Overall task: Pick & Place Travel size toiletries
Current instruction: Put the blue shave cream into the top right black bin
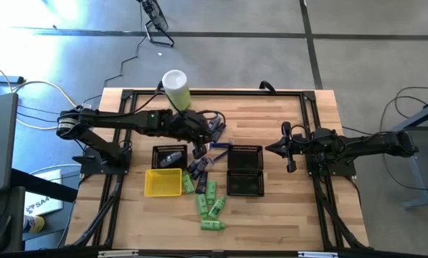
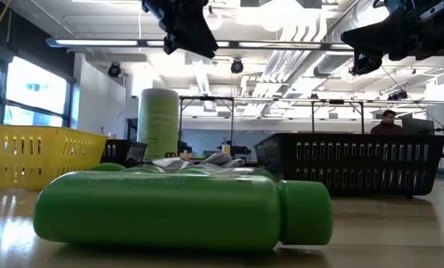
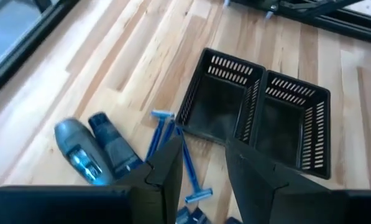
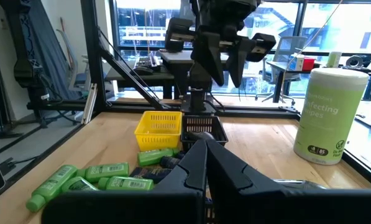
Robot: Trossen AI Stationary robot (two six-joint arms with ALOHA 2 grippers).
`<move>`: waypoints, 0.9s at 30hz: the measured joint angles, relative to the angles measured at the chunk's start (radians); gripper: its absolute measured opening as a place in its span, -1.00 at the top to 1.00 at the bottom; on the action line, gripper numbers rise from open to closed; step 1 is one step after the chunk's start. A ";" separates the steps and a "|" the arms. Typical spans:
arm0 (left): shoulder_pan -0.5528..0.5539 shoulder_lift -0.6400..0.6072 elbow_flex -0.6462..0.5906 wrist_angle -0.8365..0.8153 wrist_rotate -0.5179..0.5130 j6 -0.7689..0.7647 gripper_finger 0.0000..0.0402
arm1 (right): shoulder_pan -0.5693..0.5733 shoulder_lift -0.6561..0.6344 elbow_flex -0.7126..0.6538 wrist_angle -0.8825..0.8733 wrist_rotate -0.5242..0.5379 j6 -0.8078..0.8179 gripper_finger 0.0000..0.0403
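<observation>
High view first: I judge the job barely begun, since most of the travel size toiletries, the green bottles and the darker tubes, lie loose on the bench between the yellow tray and the twin black baskets; something dark sits in the left black basket, though I cannot tell what. My left pincer hangs over the pile, while the right pincer waits beside the twin baskets. Low view shows one green bottle lying on its side close to the lens, the pale canister upright behind, an open workshop with ceiling lights, and a person seated far off. Left wrist view: fingers partly apart with nothing between, above blue razors and two dark tubes. Right wrist view: fingers pressed together, windows beyond the wooden top.
</observation>
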 joint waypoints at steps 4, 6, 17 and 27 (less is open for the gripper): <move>0.000 0.000 0.000 0.004 0.000 0.021 0.40 | 0.000 0.000 0.000 0.000 0.000 0.000 0.99; 0.000 0.000 0.000 0.004 -0.011 0.023 0.36 | 0.000 0.000 0.000 0.000 0.000 0.000 0.99; 0.000 0.022 0.000 0.008 -0.035 0.025 -0.20 | 0.000 0.000 0.000 0.000 0.000 0.000 0.99; 0.000 0.037 -0.001 0.003 -0.036 0.025 -0.71 | 0.000 0.000 0.000 0.001 0.000 0.000 0.99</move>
